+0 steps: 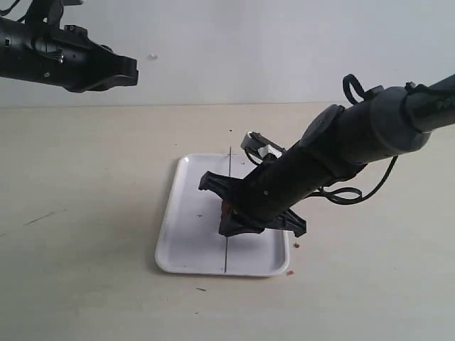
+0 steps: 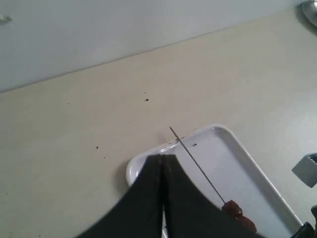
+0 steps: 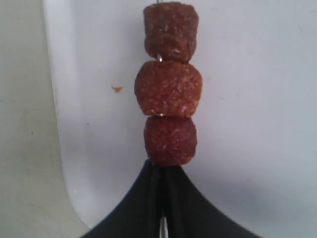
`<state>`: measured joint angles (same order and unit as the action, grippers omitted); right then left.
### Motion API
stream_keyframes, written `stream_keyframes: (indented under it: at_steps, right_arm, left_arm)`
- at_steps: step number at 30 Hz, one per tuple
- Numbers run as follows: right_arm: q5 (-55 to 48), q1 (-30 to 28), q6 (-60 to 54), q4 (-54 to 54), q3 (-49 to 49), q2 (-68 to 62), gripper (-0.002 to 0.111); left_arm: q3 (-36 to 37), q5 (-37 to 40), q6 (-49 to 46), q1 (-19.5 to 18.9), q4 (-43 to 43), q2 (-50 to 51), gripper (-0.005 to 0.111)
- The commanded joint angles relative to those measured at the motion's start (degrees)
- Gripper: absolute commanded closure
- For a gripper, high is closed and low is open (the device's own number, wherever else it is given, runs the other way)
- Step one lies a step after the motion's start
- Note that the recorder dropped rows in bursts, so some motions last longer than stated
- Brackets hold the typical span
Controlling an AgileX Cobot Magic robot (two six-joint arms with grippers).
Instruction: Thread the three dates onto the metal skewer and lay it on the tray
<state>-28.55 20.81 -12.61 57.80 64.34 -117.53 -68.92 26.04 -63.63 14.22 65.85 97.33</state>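
Table (image 1: 85, 213): pale worktop that bears the tray near its middle.
Right arm (image 1: 370, 131): reaches down across the tray from the right and hides the skewer's middle in the exterior view.
Left arm (image 1: 50, 53): held high at the far left, well apart from the tray, with no evident part in the present step.
Tray (image 1: 186, 234): white with a low rim. It is the goal of the task, and the loaded skewer is already over it.
Right gripper (image 3: 162, 168): low over the tray, jaws together. The rod disappears into the seam between them just behind the nearest date, so they appear to pinch the skewer. The fingertips touch that date.
Left gripper (image 2: 161, 159): jaws pressed together, holding nothing, hanging high to the left of the tray.
Metal skewer (image 1: 226, 257): runs lengthwise over the tray, with its pointed end past the far rim. Whether it rests on the tray floor or hangs just above it cannot be told.
Three dates (image 3: 168, 88): all threaded in a row, touching one another, at the skewer's middle over the tray. The threading part of the task is judged complete.
Crumbs (image 1: 289, 272): reddish specks beside the tray's near right corner and one on the tray floor; these are not task items.
Skewer release: judged the only step left. The right jaws must part and the arm must lift clear without dragging the rod off the tray.
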Motion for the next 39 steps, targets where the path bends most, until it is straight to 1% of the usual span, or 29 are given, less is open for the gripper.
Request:
stream_keyframes:
  at_steps: [1,4,6,9,14,16,22,27,29,32,36,39]
  right_arm:
    - [0.0,0.4,1.3,-1.4,0.0,0.7,0.108]
    - [-1.3,0.5,1.1,-1.7,0.0,0.7,0.107]
    - [-1.8,0.5,1.1,-2.8,0.0,0.7,0.102]
    - [-1.9,0.5,1.3,-4.2,0.0,0.7,0.092]
    - [-2.8,0.5,1.3,-4.2,0.0,0.7,0.072]
    - [-2.8,0.5,1.3,-4.6,0.0,0.7,0.066]
    - [-2.8,0.5,4.3,-10.1,0.0,0.7,0.066]
    - [-3.1,0.5,4.3,-10.4,0.0,0.7,0.066]
    - [-3.1,0.5,4.1,-10.6,0.0,0.7,0.065]
    - [-3.1,0.5,4.1,-11.3,0.0,0.7,0.058]
    - [-3.0,0.5,3.7,-11.7,0.0,0.7,0.043]
    - [-3.0,0.5,3.7,-12.8,0.0,0.7,0.041]
  left_arm:
    - [0.4,0.4,-0.6,-0.3,0.7,-0.7,0.107]
    - [0.4,0.4,-0.6,-0.3,0.7,-0.7,0.107]
    - [0.4,0.5,-0.6,-0.3,0.7,-0.7,0.107]
    - [0.4,1.1,-0.6,-0.3,0.7,-0.7,0.107]
    - [0.4,1.4,-0.6,-0.3,0.7,-0.7,0.107]
    - [0.4,1.4,-0.6,-0.3,0.4,-0.7,0.107]
    - [0.4,2.3,-0.6,-0.3,-0.1,-0.7,0.107]
    - [1.6,1.6,-1.0,-0.3,-0.1,-0.7,0.107]
    - [2.5,-0.2,-1.0,-0.3,-0.1,-0.7,0.107]
    - [3.1,-1.5,-1.1,-0.3,-0.1,-0.7,0.107]
    - [3.3,-2.2,-1.1,-0.3,-0.1,-0.7,0.107]
    - [3.3,-2.3,-1.3,-0.3,-0.1,-0.7,0.107]
